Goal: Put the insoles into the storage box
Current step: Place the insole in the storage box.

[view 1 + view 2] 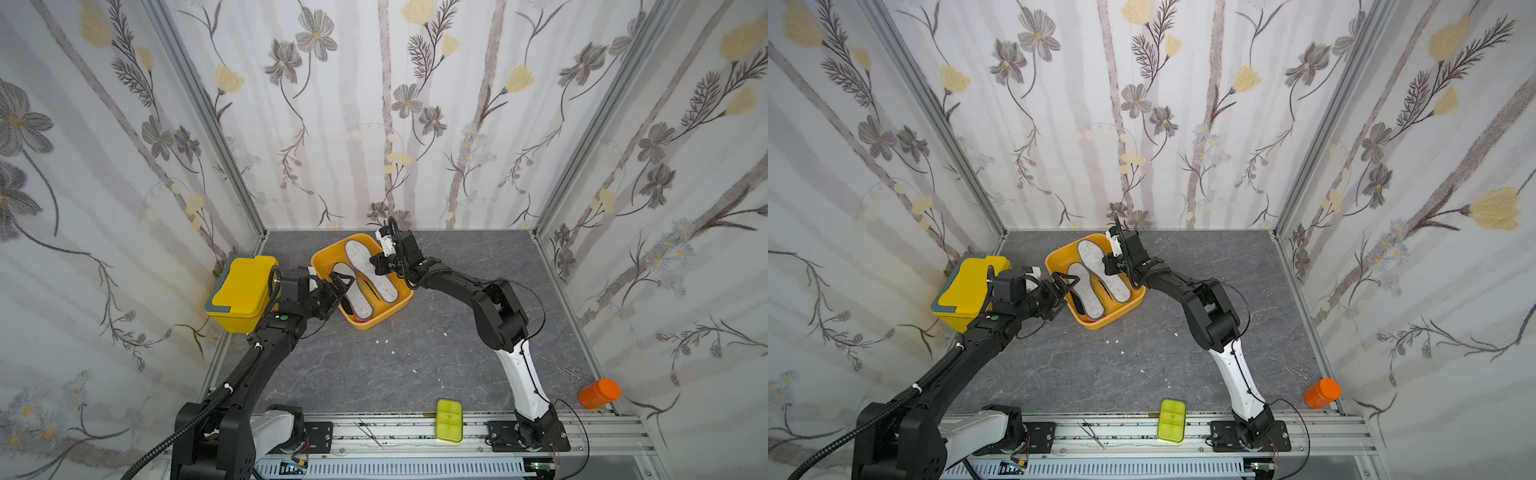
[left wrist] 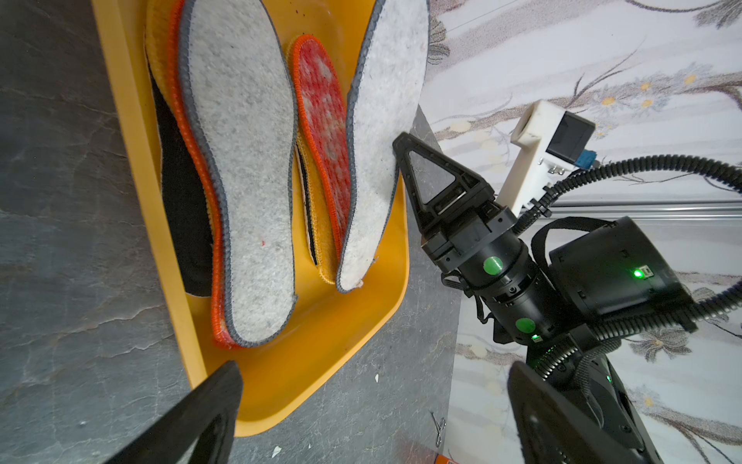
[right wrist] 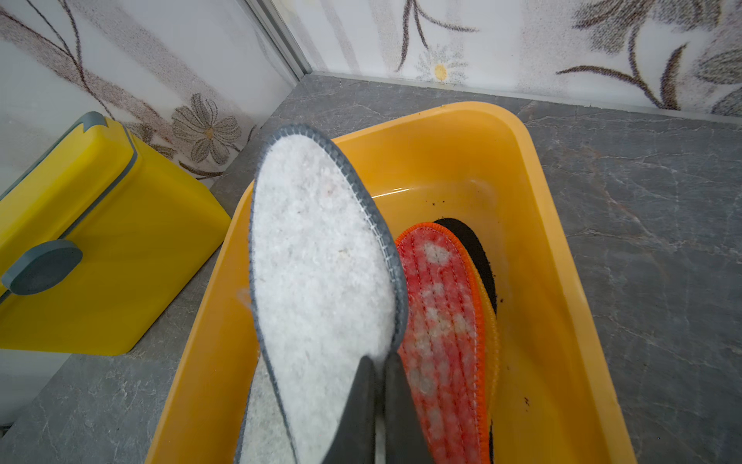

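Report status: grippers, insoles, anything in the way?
Left gripper open, empty, at box rim. Right gripper shut on felt insole, tilted over box. Other insoles inside. Nothing in the way seen.

The storage box (image 1: 390, 311) is orange-yellow. Its felt insoles (image 2: 241, 160) are grey-white with dark grey stitched rims, the mottled insole (image 3: 437, 321) red flecked white with an orange rim, the black insole (image 3: 475, 251) plain. The table (image 1: 415, 365) is grey marbled, the walls (image 1: 415, 104) pale with grey and yellow flowers.
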`<state>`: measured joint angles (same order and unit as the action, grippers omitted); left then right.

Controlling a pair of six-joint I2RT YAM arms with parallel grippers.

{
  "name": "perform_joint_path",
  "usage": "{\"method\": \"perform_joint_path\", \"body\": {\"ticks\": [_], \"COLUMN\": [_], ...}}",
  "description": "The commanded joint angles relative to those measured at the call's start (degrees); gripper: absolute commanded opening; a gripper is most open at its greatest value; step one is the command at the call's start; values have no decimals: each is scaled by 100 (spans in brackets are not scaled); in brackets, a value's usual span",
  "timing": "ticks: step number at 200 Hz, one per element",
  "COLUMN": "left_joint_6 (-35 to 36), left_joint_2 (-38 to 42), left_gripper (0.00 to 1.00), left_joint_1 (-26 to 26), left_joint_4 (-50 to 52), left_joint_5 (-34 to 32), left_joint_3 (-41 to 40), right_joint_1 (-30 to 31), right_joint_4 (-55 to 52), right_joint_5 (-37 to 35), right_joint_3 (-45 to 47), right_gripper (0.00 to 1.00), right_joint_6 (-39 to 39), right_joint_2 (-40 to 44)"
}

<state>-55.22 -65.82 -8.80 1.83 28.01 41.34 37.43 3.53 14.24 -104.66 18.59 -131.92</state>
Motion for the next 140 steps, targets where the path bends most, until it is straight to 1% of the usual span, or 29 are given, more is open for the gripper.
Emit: {"method": "perform_joint_path", "body": {"ticks": [1,75,140], "left_joint_6": [91,91,82], "left_joint_2": [-10,26,-2], "left_gripper": [100,100,100], "left_joint_1": [12,21,27], "left_joint_4": [-33,-40,-57], "left_joint_5": [-59,-67,-67], "left_joint_3": [-26,-49,-56], "right_joint_1": [-5,-56,-51], "right_joint_4": [244,262,212], "right_joint_5": [-204,-338,-334], "right_joint_3": [-62,-55,-61], "right_gripper": [0,1,8], "right_joint_6": [99,154,197], "right_joint_2": [-68,-242,-367]}}
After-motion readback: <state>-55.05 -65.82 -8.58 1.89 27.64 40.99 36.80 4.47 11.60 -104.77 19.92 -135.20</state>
